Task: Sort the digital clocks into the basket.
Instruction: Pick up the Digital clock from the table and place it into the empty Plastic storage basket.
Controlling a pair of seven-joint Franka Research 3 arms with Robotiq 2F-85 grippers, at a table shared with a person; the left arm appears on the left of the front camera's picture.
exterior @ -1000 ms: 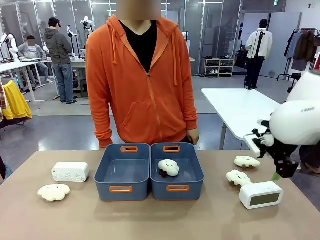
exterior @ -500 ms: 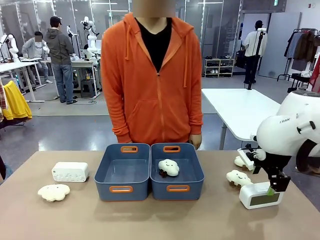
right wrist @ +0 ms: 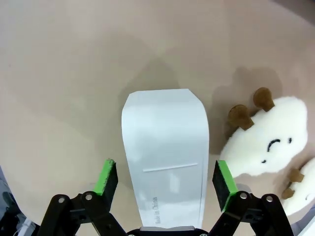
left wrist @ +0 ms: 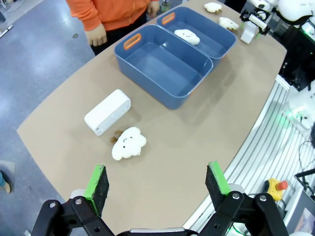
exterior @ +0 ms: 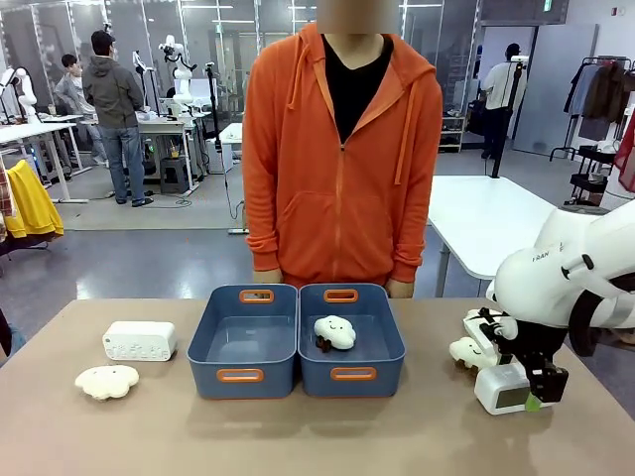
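Right of the empty basket, in the front view, your right arm carries print that begins "FRAN"; the rest curves out of sight. The arm bends steeply down, wrist near vertical. The right gripper sits low at the screen clock, which stands on the table well right of the basket, past the second bin. From this side you cannot tell how wide the fingers stand. The dotted clock lies left of the basket, apart from it. A person in an orange hoodie stands behind the basket.

Over in the left wrist view, your left gripper hangs high above the table with its pads spread wide. The dotted clock lies on the basket's near side, beside a cloud toy.

Down in the right wrist view, you can read "Made in China" along the screen clock's white back. The pads are spread, one at each side of that clock, each a sliver off its edge.
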